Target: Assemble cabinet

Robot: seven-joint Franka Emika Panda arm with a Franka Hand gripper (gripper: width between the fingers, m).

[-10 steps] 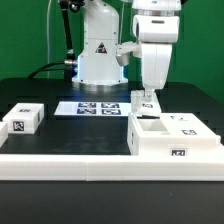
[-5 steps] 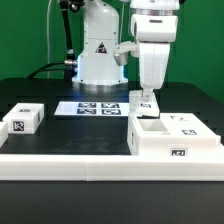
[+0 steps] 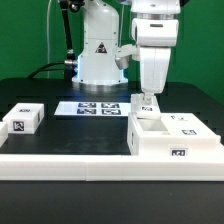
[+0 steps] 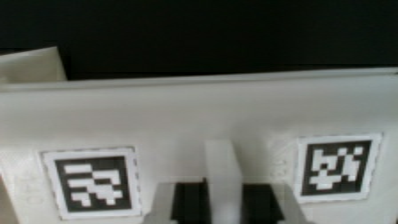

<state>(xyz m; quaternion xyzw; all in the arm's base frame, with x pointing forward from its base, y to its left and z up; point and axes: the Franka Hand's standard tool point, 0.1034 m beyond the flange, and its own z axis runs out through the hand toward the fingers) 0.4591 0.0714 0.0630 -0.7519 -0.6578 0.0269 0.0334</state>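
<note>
The cabinet (image 3: pixel 172 142) is a white box with black-and-white tags at the exterior view's right, with an open hollow on its near-left top. My gripper (image 3: pixel 147 98) hangs straight down over its far-left corner. The jaws are shut on a small white tagged panel (image 3: pixel 146 102), held flat at the box's far-left edge. In the wrist view a thin white strip of that panel (image 4: pixel 222 185) stands between the dark fingers (image 4: pixel 192 205). Behind it lies the panel's own white face with two tags.
A small loose white tagged block (image 3: pixel 22 119) lies at the exterior view's left. The marker board (image 3: pixel 95 108) lies flat in the middle, before the robot's base (image 3: pixel 100 60). A white raised ledge (image 3: pixel 70 162) runs along the table's front edge.
The arm has moved very slightly over the cabinet's far-left corner. The panel stays in the jaws. Nothing else has moved.
</note>
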